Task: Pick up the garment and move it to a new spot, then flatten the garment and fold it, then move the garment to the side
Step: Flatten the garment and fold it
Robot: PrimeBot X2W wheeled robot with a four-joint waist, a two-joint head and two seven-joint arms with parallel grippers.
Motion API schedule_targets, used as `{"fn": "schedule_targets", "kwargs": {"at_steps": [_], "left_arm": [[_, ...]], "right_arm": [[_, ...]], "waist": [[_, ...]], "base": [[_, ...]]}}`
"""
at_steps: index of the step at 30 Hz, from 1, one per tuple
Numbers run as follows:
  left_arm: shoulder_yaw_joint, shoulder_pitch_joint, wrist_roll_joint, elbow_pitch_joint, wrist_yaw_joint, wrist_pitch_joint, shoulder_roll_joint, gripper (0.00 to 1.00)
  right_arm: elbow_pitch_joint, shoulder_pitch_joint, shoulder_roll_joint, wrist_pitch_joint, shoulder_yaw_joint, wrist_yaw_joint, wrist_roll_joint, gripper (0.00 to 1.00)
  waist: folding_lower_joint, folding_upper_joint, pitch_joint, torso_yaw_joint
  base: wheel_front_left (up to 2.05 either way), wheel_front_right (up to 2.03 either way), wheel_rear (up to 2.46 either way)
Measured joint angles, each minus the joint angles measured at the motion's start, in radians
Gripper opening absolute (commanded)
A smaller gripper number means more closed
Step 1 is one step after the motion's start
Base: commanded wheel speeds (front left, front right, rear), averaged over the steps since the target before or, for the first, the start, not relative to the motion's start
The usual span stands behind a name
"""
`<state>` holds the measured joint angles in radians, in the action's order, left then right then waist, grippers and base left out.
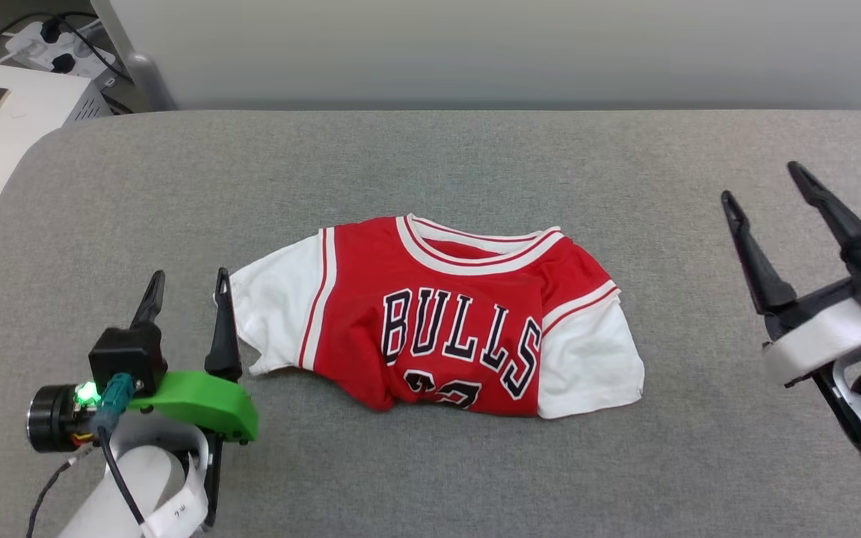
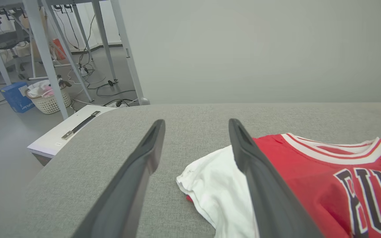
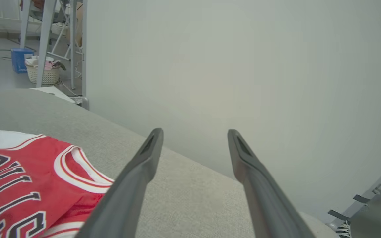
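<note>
The garment (image 1: 445, 314) lies near the middle of the grey tabletop (image 1: 176, 187), chest side up, with its collar pointing away from the robot and its lettering readable. Its lower part is bunched and tucked under, so the number is only half visible. Judging by this, the garment is not yet flat and needs spreading before any fold. The left end effector (image 1: 188, 276) is well above the table at the near left with its fingers set wide and holding nothing. Its inner finger is just beside the edge of the white sleeve (image 1: 273, 306) on that side, probably placed to close on that sleeve or hem as a first grip. The right end effector (image 1: 762, 181) is also wide and empty, and it is well apart from the other white sleeve (image 1: 587, 359). That arm is moving but still clear of the cloth, so it would need to come inward before both sides can be lifted evenly.
</note>
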<state>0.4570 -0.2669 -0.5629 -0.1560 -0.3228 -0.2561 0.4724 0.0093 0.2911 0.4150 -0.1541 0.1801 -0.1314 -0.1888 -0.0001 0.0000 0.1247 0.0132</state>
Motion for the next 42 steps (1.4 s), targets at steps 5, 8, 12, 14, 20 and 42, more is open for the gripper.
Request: {"fn": "schedule_targets", "kwargs": {"at_steps": [5,8,12,14,20,42], "left_arm": [[-0.127,0.105,0.135,0.073,0.017,0.0,-0.093,1.0],[-0.181,0.146,0.188,0.098,0.056,0.0,-0.146,1.0],[-0.239,0.177,0.252,0.11,0.103,0.0,-0.212,1.0],[-0.265,0.182,0.28,0.112,0.125,0.0,-0.241,1.0],[-0.322,0.183,0.344,0.11,0.193,0.0,-0.314,1.0],[-0.444,0.183,0.455,0.071,0.294,0.0,-0.407,1.0]], "right_arm": [[0.012,0.086,0.126,0.235,0.175,0.0,-0.169,1.0],[0.014,0.123,0.194,0.386,0.285,0.0,-0.277,1.0],[0.021,0.155,0.258,0.576,0.398,0.0,-0.419,1.0],[0.032,0.173,0.274,0.642,0.438,0.0,-0.46,1.0],[0.094,0.236,0.273,0.732,0.541,0.0,-0.53,1.0],[0.376,0.312,0.197,0.378,0.757,0.0,-0.611,0.0]], "waist": [[0.0,0.0,0.0,0.005],[0.0,0.0,0.005,0.007],[0.0,0.0,0.019,0.013],[0.0,0.0,0.028,0.017],[0.0,0.0,0.063,0.034],[0.0001,0.0,0.069,0.045]], "base": [[0.0,0.0,0.0],[0.0,0.0,0.0],[0.0,0.0,0.0],[0.0,0.0,0.0],[0.0,0.0,0.0],[0.0,0.0,0.0]]}}
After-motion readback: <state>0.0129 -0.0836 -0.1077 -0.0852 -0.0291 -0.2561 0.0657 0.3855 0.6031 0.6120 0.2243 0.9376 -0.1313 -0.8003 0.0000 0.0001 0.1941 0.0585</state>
